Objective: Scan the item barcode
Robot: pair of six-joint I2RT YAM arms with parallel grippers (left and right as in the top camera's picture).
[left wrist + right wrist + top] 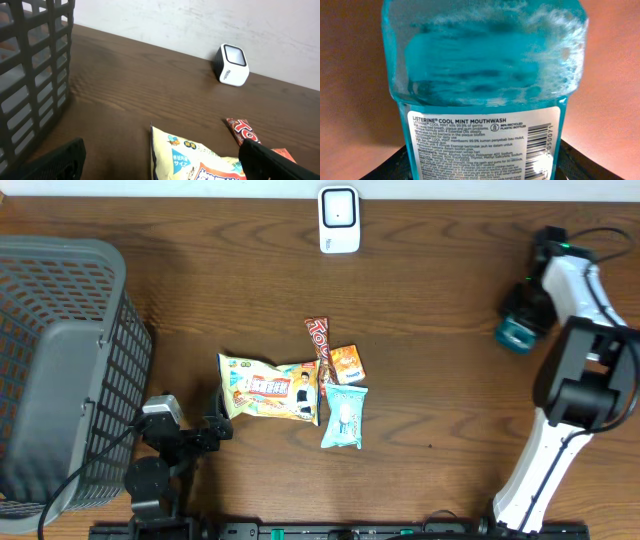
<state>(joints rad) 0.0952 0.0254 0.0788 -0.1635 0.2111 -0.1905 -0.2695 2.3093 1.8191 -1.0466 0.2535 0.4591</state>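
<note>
At the table's [440, 300] 3 o'clock side, the right gripper [487, 161] pinches a clear mouthwash bottle [485, 70] of foamy teal liquid, its white label [465, 142] bearing a barcode [543, 145] at 4 o'clock, while the left gripper [165, 160] sits spread wide at 8 o'clock.

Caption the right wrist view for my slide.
Mouthwash bottle gripped by the right gripper, label and barcode facing the camera.
</note>
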